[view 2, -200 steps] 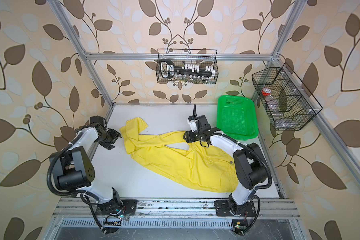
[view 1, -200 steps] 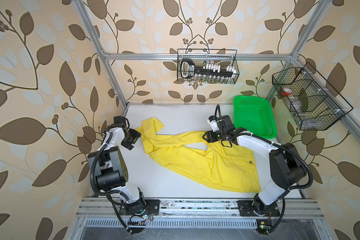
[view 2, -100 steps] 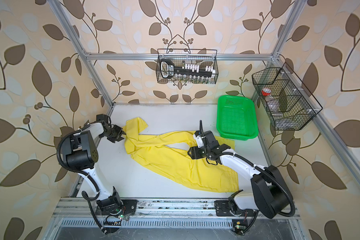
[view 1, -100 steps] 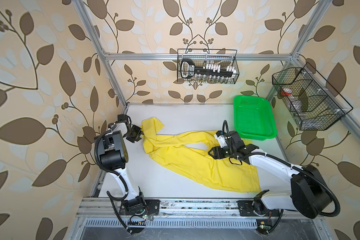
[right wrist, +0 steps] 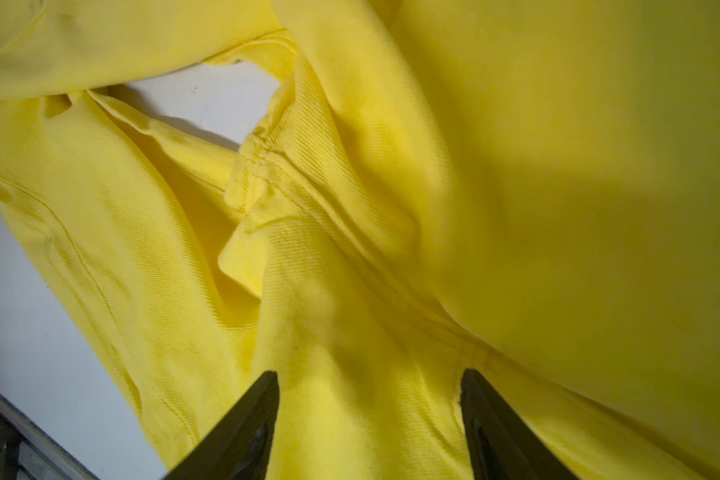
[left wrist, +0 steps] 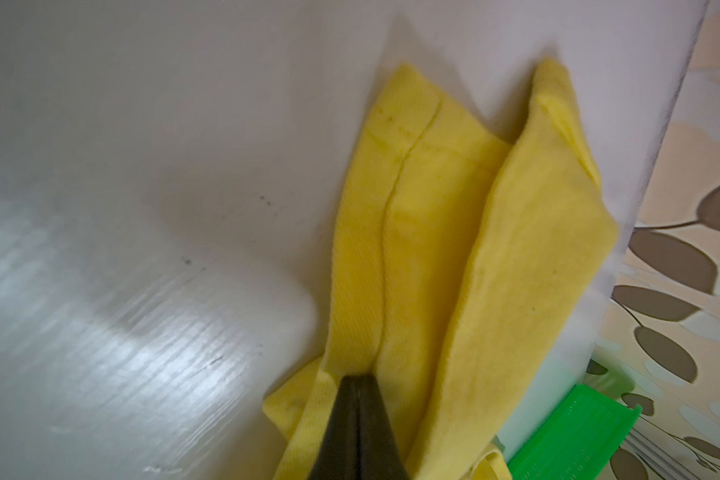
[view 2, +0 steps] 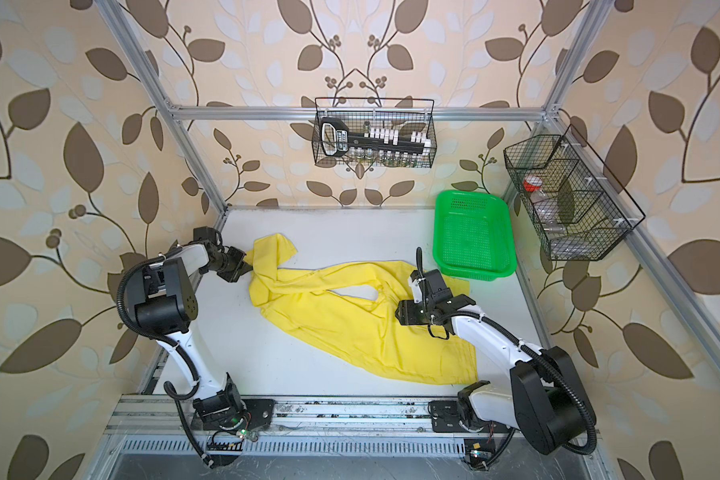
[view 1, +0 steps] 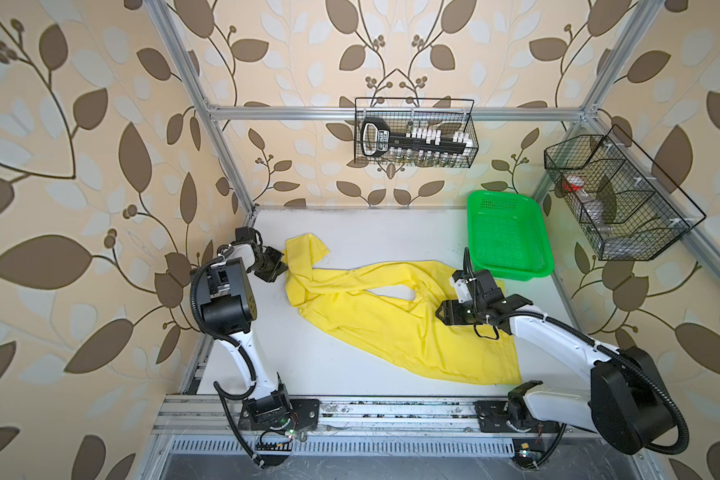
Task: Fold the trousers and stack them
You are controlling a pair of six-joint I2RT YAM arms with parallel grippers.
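Trousers sprawl flat, leg end clamped in left pincer, right pincer spread wide, seemingly pressing the crotch.

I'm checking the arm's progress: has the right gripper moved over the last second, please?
Yes: the right gripper has come nearer the front rail, from level with the green basket to past its near edge.

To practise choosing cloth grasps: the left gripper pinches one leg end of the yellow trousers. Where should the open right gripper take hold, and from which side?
Probably the bunched ridge beside the crotch seam of the trousers, from above, on the waistband side: the cloth stands up in a fold there, and the right gripper hangs open astride it.
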